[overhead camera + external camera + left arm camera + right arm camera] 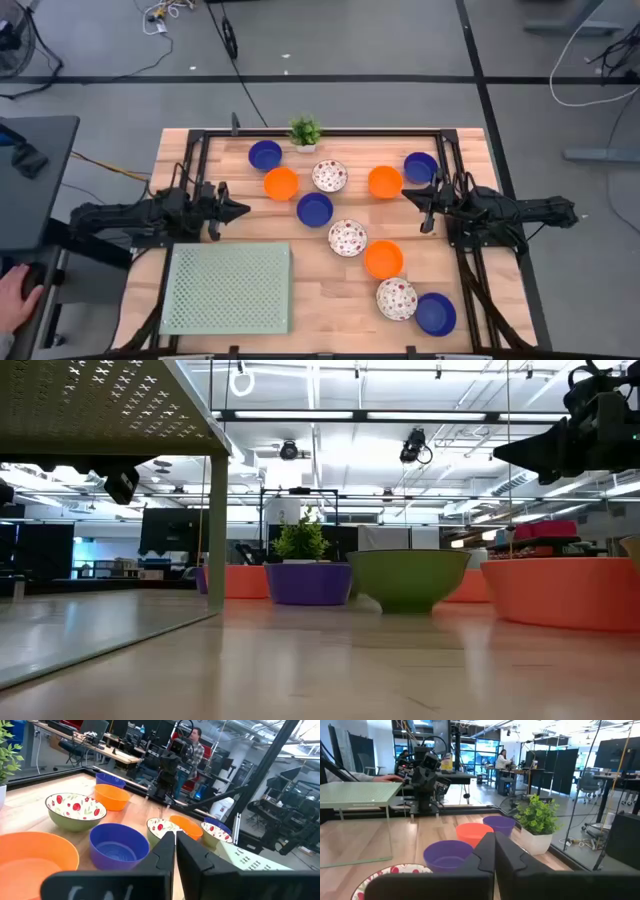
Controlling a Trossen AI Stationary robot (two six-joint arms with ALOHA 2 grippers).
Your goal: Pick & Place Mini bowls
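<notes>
Several mini bowls sit upright on their bases on the wooden table: dark blue ones [265, 155] [314, 209] [436, 313], orange ones [281, 183] [385, 182] [383, 259] and white red-speckled ones [329, 176] [347, 237] [397, 298]. My left gripper [243, 209] hovers shut at the table's left, pointing toward the central blue bowl [119, 845]. My right gripper [408, 196] hovers shut at the right, beside an orange bowl and a blue bowl [421, 167]. Neither holds anything.
A pale green perforated tray [227, 288] stands on legs at the near left. A small potted plant [305, 131] stands at the far edge. A black frame [200, 135] borders the table. A person's hand [15, 295] shows left of the table.
</notes>
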